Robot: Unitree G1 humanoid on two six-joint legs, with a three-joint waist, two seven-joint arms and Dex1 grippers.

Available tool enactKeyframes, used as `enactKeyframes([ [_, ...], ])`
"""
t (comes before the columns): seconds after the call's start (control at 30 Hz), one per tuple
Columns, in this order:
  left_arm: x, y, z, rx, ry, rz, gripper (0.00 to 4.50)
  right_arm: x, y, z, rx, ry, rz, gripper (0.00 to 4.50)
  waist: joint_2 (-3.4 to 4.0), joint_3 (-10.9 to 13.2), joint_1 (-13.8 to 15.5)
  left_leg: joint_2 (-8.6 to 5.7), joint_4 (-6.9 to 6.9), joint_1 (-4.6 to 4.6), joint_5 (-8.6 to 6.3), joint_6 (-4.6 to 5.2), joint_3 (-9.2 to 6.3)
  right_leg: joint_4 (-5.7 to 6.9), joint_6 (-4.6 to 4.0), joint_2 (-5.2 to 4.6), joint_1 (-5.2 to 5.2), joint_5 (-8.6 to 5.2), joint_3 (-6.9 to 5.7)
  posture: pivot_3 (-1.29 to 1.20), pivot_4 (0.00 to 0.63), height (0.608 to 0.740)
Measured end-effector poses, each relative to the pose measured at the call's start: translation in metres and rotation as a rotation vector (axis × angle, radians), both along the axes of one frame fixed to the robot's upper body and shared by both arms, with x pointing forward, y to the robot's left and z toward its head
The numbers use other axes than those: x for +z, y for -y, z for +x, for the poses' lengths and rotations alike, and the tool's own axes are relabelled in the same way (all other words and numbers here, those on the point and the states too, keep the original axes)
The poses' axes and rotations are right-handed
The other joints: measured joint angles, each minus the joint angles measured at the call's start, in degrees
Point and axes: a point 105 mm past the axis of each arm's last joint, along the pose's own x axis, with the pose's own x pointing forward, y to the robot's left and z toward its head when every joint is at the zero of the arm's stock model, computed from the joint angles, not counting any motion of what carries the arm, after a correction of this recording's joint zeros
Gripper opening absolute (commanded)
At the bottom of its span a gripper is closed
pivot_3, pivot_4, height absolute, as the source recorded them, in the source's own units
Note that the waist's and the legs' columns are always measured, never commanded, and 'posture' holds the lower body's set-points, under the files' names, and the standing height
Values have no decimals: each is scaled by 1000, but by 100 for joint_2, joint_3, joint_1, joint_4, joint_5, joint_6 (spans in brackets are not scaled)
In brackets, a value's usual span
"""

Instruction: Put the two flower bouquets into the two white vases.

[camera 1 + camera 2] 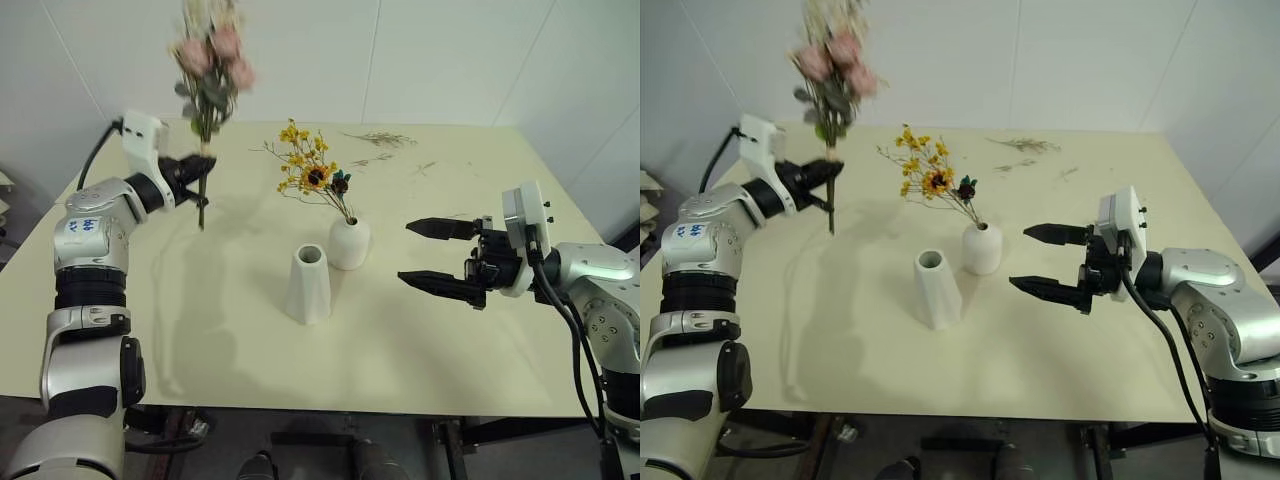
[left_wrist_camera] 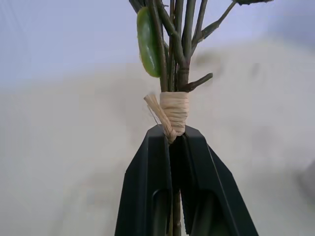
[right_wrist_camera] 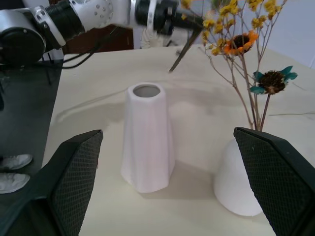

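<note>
Left gripper [image 1: 200,165]: raised above the left part of the table, its two black fingers [image 2: 147,187] clamped together on the stems of the pink rose bouquet, just under the raffia binding [image 2: 174,112].
Pink rose bouquet [image 1: 212,60]: held upright in the air, clear of the table; pink blooms and pale sprigs at the top, green leaves below them, bare stem ends hanging beneath the fingers. It is in neither vase.
Table [image 1: 200,330]: pale cream top with both vases standing near its middle.
Tall tapered vase [image 1: 308,284]: upright near the table's centre, toward the front edge, its round mouth open and empty. It stands just beside the rounded vase, on that vase's left and nearer the robot; whether they touch cannot be told.
Yellow flower bouquet [image 1: 312,175]: thin stems standing in the rounded vase, leaning back and to the left; small yellow blossoms, one small sunflower, and a dark flower head with teal petals lower down.
Rounded vase [image 1: 349,244]: short white bottle shape, upright, holding the yellow flower bouquet in its small mouth.
Loose dried sprigs [image 1: 380,139]: lying scattered at the far side of the table, well apart from the vases.
Right gripper [image 1: 432,255]: hovers over the right part of the table, pointing left toward the vases, fingers spread wide with nothing between them.
</note>
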Motion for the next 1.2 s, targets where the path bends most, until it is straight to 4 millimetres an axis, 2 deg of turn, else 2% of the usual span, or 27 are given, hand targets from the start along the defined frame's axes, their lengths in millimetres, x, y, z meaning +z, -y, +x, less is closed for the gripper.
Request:
enactKeyframes([
  [0.23, 33, 21, -31, -273, 163, -159, 22, 4, 4, 0, -14, 17, -3, 4500, 0, 0, 11, -1, 23, 0, 0, 1, -1, 5, 7, 1, 10, 4, 0, 0, 150, 740],
  [0.4, 71, 36, -64, -485, 344, -293, 22, 5, 3, 2, -20, 31, 11, 4500, 0, 0, -6, -1, 27, 2, 0, 1, -1, 8, 8, 1, 10, 5, 1, 0, 150, 740],
  [0.5, 79, 43, -76, -569, 382, -327, 22, 5, 3, 2, -26, 32, 14, 4500, 0, 0, 0, -1, 31, 4, 0, 1, -2, 13, 7, 2, 11, 5, 1, 0, 150, 740],
  [0.63, 71, 58, -87, -693, 336, -356, 22, 5, 3, 4, -38, 33, 21, 4500, 0, 0, -1, -2, 46, 4, -1, 2, -2, 13, 10, 2, 21, 6, 1, 0, 150, 740],
  [0.77, 45, 77, -88, -777, 229, -353, 22, 4, 3, 4, -50, 28, 25, 4500, 0, 0, 0, -2, 55, 5, -1, 2, -4, 14, 9, 3, 24, 7, 1, 0, 150, 740],
  [0.9, 29, 94, -90, -842, 177, -379, 22, 0, 4, 4, -55, 13, 26, 4500, 0, 0, 1, -2, 67, 4, -1, 2, -3, 10, 11, 3, 30, 9, 2, 0, 150, 740],
  [1.07, 24, 110, -96, -894, 169, -406, 22, -10, 6, -4, -15, -43, -3, 4500, 0, 0, 10, -2, 71, 9, -3, 6, -5, -11, 14, 5, 48, 10, 2, 0, 150, 740],
  [1.2, 20, 113, -96, -903, 148, -400, 22, -14, 7, -9, 8, -68, -28, 4500, 0, 0, -9, -2, 82, 18, -8, 14, -3, -25, 18, 5, 65, 12, 3, 0, 150, 740],
])
